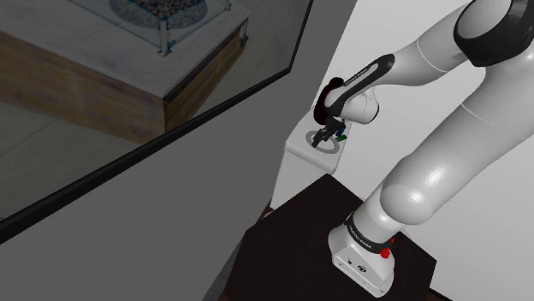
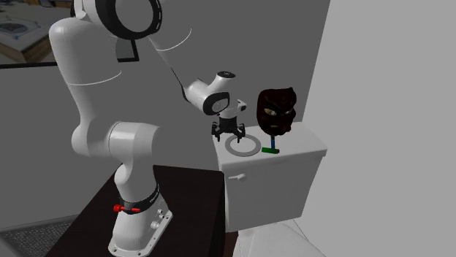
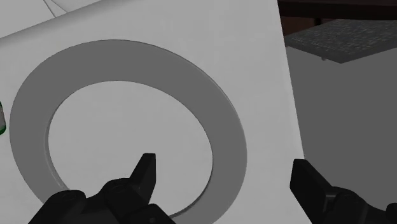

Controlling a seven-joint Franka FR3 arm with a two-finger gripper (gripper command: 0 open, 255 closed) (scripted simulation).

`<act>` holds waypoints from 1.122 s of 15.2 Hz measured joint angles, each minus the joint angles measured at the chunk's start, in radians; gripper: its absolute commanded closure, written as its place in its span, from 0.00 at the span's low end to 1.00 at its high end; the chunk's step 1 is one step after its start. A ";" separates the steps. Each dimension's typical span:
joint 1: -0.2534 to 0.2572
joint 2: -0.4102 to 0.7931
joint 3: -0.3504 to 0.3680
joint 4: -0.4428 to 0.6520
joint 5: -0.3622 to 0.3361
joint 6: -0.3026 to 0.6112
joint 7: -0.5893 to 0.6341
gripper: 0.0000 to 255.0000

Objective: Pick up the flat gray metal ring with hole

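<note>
I'm hovering the claw (image 3: 222, 164) over the flat gray ring (image 3: 127, 60).
Its fingers (image 3: 143, 173) are standing wide apart, gripping nothing, straddling the ring's band.

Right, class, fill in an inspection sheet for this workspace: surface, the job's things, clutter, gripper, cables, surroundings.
Surface: white box top, level.
Job's things: flat grey ring, lying flat on the white box top, not lifted.
Clutter: dark mask-like figure on a green base, beside the ring.
Gripper: gripper open and low over the ring, one finger above its hole, the other outside the band; holding nothing.
Cables: nothing seen.
Surroundings: grey wall; dark stand under the arm; large black-framed screen or picture on the shoulder view's left.
</note>
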State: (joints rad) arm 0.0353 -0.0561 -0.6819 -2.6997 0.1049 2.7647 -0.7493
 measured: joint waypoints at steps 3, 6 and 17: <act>0.017 0.041 -0.001 0.000 0.080 0.030 -0.058 0.00; 0.020 0.047 0.000 0.000 0.099 0.033 -0.072 1.00; 0.006 0.001 -0.002 -0.004 0.008 0.007 -0.001 1.00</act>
State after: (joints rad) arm 0.0408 -0.0550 -0.6835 -2.7040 0.1127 2.7715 -0.7508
